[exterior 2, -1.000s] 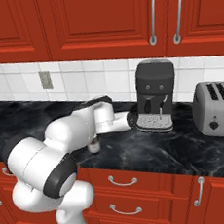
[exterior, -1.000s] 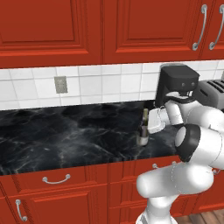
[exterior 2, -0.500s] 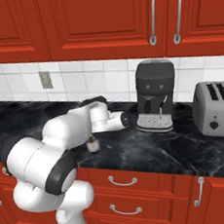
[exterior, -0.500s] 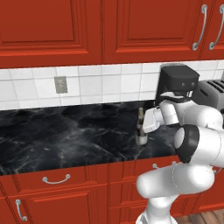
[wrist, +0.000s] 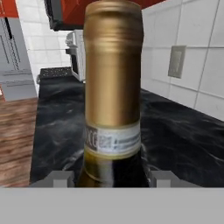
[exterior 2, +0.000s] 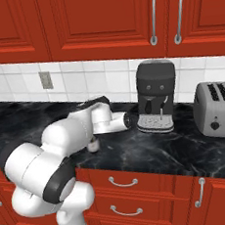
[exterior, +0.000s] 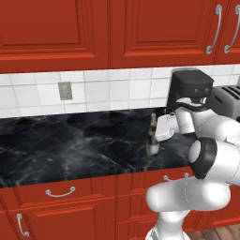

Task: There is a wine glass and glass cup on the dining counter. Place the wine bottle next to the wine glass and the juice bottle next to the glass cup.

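Gold foil on the wine bottle (wrist: 113, 78) looms close between the fingers (wrist: 57, 178): the gripper (exterior: 154, 131), wide open a second ago, has closed onto its neck. The bottle is held just off the black marble left of the coffee machine (exterior: 188, 91).

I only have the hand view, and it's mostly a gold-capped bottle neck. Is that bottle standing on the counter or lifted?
Observer: Lifted slightly, it looks like. From the left base view the wine bottle is upright with its foot just above the black counter.
Operator: What's near it?
Observer: A black coffee machine stands behind it to the right, apart from the bottle.
Operator: Anything past that?
Observer: A silver toaster, further right along the wall.
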Available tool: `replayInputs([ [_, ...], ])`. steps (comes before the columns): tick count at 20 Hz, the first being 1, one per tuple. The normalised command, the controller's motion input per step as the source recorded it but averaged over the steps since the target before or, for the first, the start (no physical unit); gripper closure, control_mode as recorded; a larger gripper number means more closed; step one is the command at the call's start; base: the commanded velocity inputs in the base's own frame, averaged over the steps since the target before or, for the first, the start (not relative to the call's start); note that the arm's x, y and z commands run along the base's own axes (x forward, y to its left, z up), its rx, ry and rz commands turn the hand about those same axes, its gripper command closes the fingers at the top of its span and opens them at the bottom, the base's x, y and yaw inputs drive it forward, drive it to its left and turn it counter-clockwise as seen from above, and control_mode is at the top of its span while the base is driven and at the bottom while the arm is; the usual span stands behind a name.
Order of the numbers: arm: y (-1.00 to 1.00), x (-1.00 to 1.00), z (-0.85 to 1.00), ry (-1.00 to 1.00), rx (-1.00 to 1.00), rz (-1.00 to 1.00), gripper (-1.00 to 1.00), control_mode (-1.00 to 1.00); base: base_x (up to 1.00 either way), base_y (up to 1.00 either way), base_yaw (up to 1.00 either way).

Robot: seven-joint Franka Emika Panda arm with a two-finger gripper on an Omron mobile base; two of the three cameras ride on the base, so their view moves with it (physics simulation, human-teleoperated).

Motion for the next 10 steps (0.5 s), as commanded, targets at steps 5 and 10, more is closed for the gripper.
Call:
replayInputs([
  [5,0.00,-0.30,0.58,0.00,0.00,0.00,1.00,-1.00,0.00,0.00,0.00],
  [10,0.00,-0.46,0.66,0.00,0.02,-0.02,1.00,-1.00,0.00,0.00,0.00],
])
